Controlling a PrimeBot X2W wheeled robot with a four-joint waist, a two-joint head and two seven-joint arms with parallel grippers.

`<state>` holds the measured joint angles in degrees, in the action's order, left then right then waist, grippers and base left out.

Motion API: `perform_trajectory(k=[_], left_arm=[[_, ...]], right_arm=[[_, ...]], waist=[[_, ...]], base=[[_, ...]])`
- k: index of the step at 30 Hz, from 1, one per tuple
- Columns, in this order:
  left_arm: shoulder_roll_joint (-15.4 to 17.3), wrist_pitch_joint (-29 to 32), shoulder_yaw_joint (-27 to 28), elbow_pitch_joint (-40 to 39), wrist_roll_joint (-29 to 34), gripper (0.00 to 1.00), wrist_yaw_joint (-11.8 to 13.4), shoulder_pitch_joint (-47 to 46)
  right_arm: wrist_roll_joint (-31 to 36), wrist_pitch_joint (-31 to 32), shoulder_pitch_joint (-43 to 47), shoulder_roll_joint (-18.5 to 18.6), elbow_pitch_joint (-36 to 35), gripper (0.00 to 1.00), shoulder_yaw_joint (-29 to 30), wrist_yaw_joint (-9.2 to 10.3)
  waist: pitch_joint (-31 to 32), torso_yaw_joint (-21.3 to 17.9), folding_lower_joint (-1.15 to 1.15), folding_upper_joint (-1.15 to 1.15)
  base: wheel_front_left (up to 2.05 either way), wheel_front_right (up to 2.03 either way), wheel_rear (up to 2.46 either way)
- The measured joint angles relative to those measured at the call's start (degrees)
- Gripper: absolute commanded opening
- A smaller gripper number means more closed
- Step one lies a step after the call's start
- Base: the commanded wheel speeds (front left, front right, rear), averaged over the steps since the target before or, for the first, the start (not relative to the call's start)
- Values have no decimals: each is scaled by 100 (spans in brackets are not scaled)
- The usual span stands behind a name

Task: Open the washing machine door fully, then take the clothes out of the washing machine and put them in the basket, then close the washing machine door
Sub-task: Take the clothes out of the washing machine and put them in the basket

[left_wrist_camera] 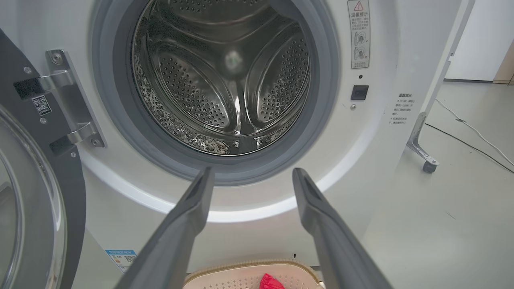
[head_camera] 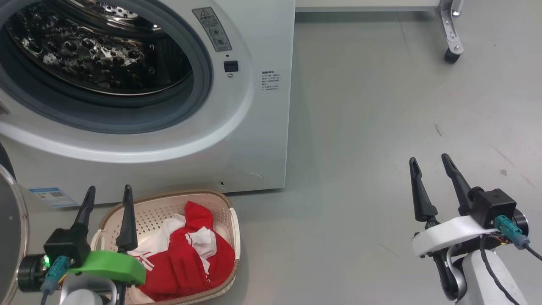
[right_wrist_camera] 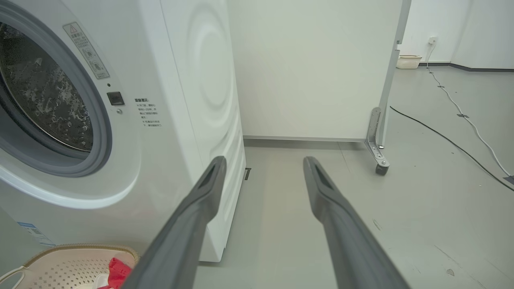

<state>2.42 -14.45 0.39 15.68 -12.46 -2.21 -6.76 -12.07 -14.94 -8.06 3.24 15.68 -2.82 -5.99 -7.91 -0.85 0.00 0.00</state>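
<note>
Washing machine door [left_wrist_camera: 24,208] swung open; clothes [head_camera: 190,258] in basket [head_camera: 232,228]

Door position: the round door stands open at the left of the washing machine [head_camera: 254,127], carried on its metal hinge [left_wrist_camera: 68,100]. Its clear glass centre and dark rim show at the left edge of the left wrist view.

Drum [left_wrist_camera: 225,80]: the steel drum is exposed inside the grey gasket [left_wrist_camera: 321,132], with its perforated wall and paddles in plain sight.

Clothes: the red garments with white stripes lie heaped in the cream basket. The basket sits on the grey floor [head_camera: 381,127] directly in front of the machine, below the drum opening and near a small blue label [head_camera: 53,196].

Left gripper [head_camera: 109,188]: the two dark fingers are spread apart and grip nothing. In the head view they stand over the basket's left end, pointing toward the machine front.

Right gripper [head_camera: 429,158]: the fingers are likewise spread, holding nothing, over bare floor well to the right of the machine.

Background: a castor leg [head_camera: 452,42] stands on the floor beyond the machine
</note>
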Motion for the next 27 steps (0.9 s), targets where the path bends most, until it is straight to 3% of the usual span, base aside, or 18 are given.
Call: perform_trajectory(k=[9,27], left_arm=[[-1,0,178,-463,120,100,92,514],[-2,0,169,-872,155,100,92,840]], right_arm=[[20,0,169,-5,-73,100,-44,1],[22,0,253,-20,-212,100,-64,12]], waist=[[409,-28,0,0],[387,-46,0,0]], base=[[0,0,0],[0,0,0]])
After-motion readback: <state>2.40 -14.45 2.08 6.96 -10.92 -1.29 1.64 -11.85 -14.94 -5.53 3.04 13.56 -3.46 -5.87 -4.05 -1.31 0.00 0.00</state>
